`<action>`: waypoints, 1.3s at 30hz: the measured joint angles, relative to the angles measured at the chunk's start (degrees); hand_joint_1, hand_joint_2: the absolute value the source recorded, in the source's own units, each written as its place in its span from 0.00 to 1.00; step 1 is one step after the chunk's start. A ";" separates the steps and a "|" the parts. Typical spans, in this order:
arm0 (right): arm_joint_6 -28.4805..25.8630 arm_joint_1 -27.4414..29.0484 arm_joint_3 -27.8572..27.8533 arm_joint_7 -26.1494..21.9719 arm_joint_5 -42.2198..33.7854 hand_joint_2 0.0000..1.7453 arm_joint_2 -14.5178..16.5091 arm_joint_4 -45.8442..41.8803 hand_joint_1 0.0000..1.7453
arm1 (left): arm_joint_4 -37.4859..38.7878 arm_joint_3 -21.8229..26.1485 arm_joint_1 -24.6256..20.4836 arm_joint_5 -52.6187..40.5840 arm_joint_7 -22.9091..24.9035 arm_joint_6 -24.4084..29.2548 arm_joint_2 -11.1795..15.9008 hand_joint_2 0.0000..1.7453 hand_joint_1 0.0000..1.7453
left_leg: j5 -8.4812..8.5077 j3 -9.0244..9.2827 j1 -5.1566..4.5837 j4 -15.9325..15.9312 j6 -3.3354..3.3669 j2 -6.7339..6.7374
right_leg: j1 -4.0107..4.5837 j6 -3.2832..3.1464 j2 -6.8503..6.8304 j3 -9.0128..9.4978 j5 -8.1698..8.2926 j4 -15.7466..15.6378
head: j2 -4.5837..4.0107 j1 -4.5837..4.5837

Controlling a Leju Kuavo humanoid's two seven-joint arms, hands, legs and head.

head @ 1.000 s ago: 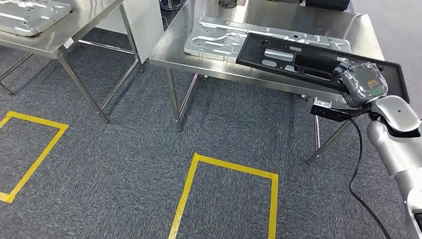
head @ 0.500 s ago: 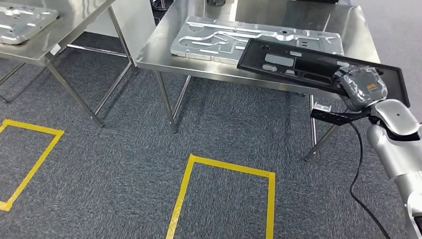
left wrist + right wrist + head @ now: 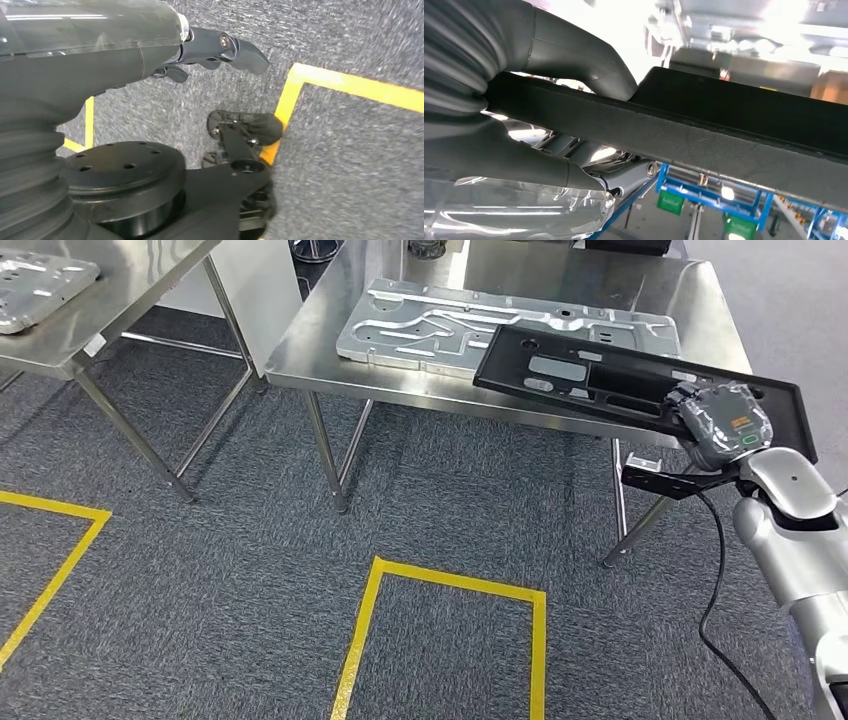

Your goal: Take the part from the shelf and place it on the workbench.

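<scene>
From the head camera I see my right hand (image 3: 728,420) at about 3 o'clock in the frame, clamped on the near right corner of the black part (image 3: 600,370). The part is a flat, dark, rectangular panel with cutouts. It runs from the hand toward 10 o'clock, out over the steel workbench (image 3: 320,345). Its far end overlaps the silver plate (image 3: 440,320) lying on the bench top. I cannot tell whether the black part is resting on that plate or hanging just above it. The corner in my hand juts past the bench's near edge, over the carpet.

The right wrist camera confirms the hold: the thick grey thumb (image 3: 574,55) presses on one face of the part's edge (image 3: 704,135), and the rest of the hand wraps the other face.

My left hand (image 3: 215,47) shows in its own wrist camera above the grey carpet (image 3: 350,165) and a yellow floor line (image 3: 350,85). Its dark fingers (image 3: 240,50) are extended and hold nothing.

At 10 o'clock in the head view stands a second steel table (image 3: 110,300) bearing another silver plate (image 3: 35,280). Yellow tape rectangles (image 3: 440,585) mark the floor at 6 o'clock.
</scene>
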 joint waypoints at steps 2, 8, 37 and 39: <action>0.06 0.02 -0.22 0.04 0.00 1.00 0.01 -0.08 1.00 | 0.00 -0.10 -0.04 0.02 -0.01 0.00 -0.01 1.00 0.00 | -0.09 0.24 -0.02 -0.17 0.14 0.00 | -0.08 0.31 -0.15 -3.20 -2.59 5.97 | 0.00 0.00; 0.32 0.52 -0.38 -0.04 0.25 1.00 0.02 -0.19 1.00 | 0.00 -0.16 0.03 0.03 0.00 -0.01 -0.12 1.00 0.00 | -0.89 0.47 0.18 0.42 -0.19 0.00 | -0.83 1.23 -0.53 -5.39 -0.92 7.66 | 0.00 0.01; 1.68 1.83 -3.37 -1.27 2.36 1.00 1.38 -1.78 1.00 | 0.00 -0.46 0.21 -0.07 -0.05 0.00 -0.17 1.00 0.00 | -2.18 2.05 -0.19 0.33 0.09 0.00 | -0.75 1.03 -0.58 -7.62 -1.34 10.99 | 0.00 -0.04; 1.66 2.02 -3.61 -1.52 2.10 1.00 1.23 -1.78 1.00 | 0.00 -0.49 0.25 -0.11 -0.01 0.00 -0.19 1.00 0.00 | -3.47 3.24 0.03 0.79 -0.33 -0.01 | -1.29 1.67 -0.99 -5.73 3.61 4.69 | 0.00 -0.04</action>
